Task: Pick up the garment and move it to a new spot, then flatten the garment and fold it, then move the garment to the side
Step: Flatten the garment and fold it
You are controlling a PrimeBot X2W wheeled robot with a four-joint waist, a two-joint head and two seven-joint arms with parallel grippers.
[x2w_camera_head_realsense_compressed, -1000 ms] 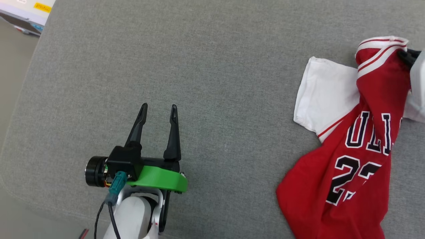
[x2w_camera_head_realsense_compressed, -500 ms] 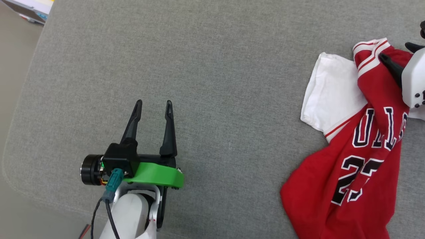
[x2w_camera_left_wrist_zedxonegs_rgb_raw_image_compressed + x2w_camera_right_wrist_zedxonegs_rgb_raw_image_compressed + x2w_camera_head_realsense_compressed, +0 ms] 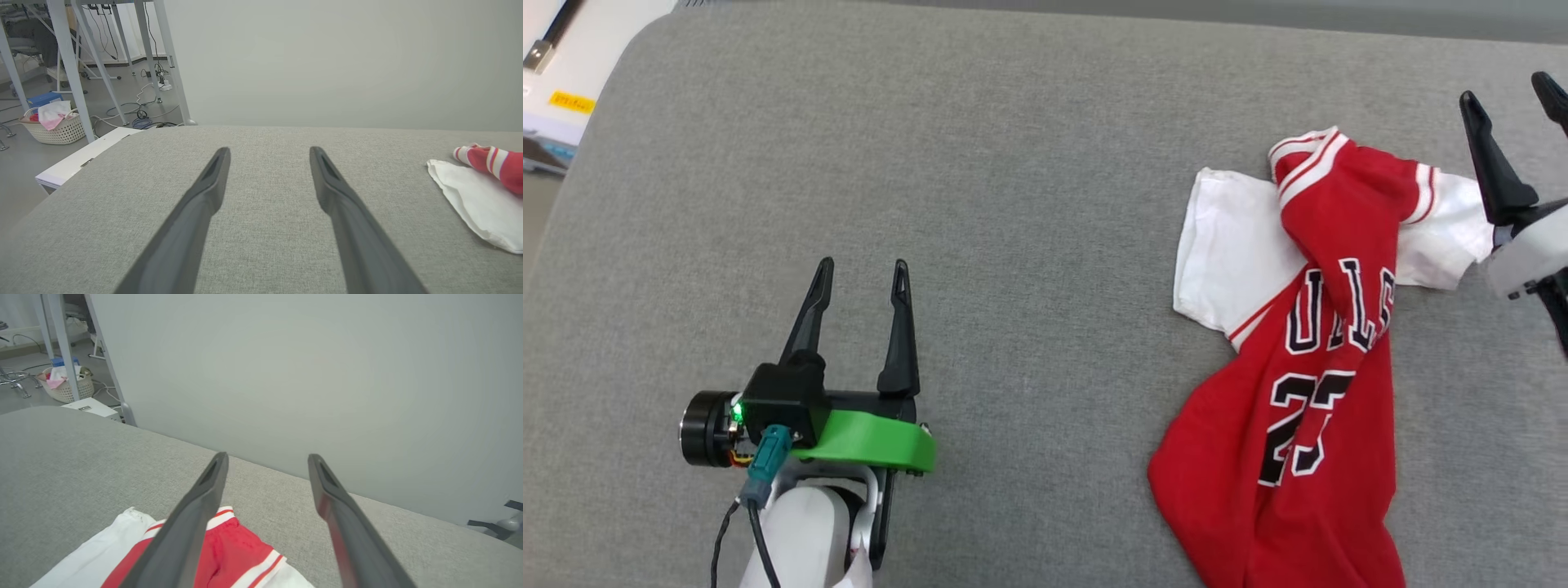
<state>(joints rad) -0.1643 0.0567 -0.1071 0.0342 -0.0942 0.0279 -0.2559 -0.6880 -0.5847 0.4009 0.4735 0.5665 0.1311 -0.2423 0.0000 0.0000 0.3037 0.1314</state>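
Over the grey cushion (image 3: 1045,204), the right gripper (image 3: 1507,88) hovers spread and empty just beside the bunched garment (image 3: 1307,367); the left gripper (image 3: 863,265), also spread, waits well apart. Flattening likely calls for drawing it outward from both sides.

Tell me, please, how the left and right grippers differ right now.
The left gripper hovers over bare grey surface, well apart from the garment; the right gripper sits right beside its white sleeve. The left gripper is wholly in the head view, green mount included; the right gripper is cut by that view's edge. Both are open and hold nothing.
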